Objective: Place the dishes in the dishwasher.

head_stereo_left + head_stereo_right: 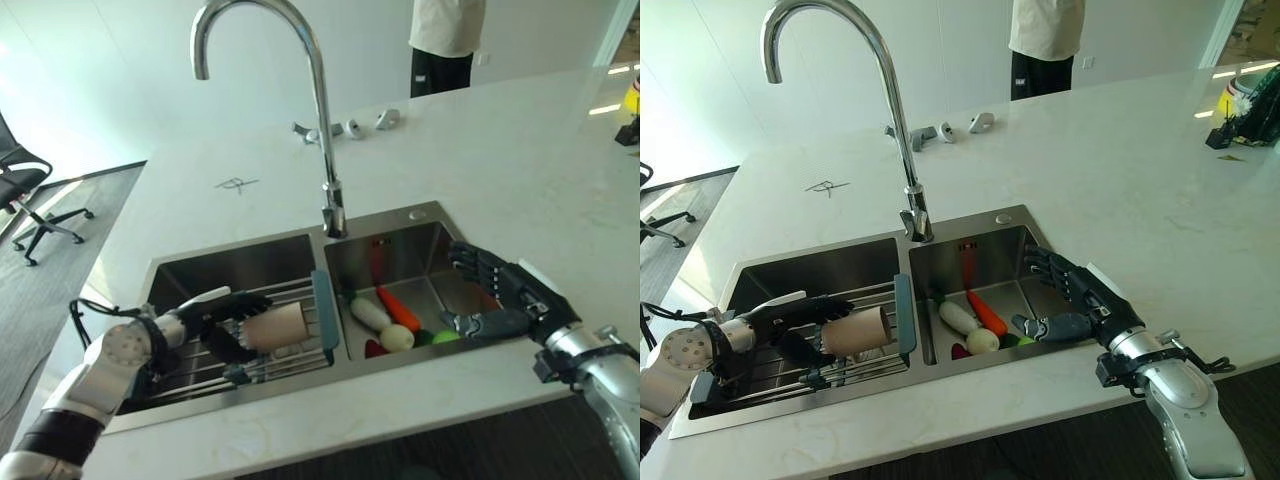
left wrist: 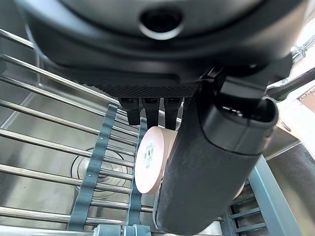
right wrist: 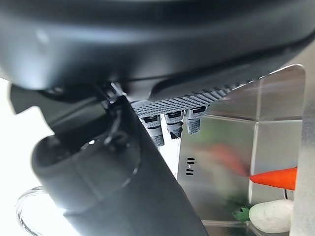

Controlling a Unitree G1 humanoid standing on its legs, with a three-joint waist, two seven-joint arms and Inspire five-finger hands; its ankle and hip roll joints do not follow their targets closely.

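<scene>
A beige cup (image 1: 282, 325) lies on its side on the wire rack (image 1: 290, 368) over the left sink basin. My left hand (image 1: 218, 322) is open around it, fingers across the top and thumb underneath. The left wrist view has the cup's flat base (image 2: 147, 160) beside my thumb (image 2: 211, 162). In the right basin my right hand (image 1: 512, 298) is open with fingers spread, right of the vegetables and holding nothing I can make out.
The right basin holds a carrot (image 1: 400, 310), a white radish (image 1: 368, 312), a pale round vegetable (image 1: 397, 338) and green pieces. A tall faucet (image 1: 322, 110) rises behind the divider. Small metal fittings (image 1: 355, 127) lie on the white counter (image 1: 520, 160). A person (image 1: 445, 40) stands beyond it.
</scene>
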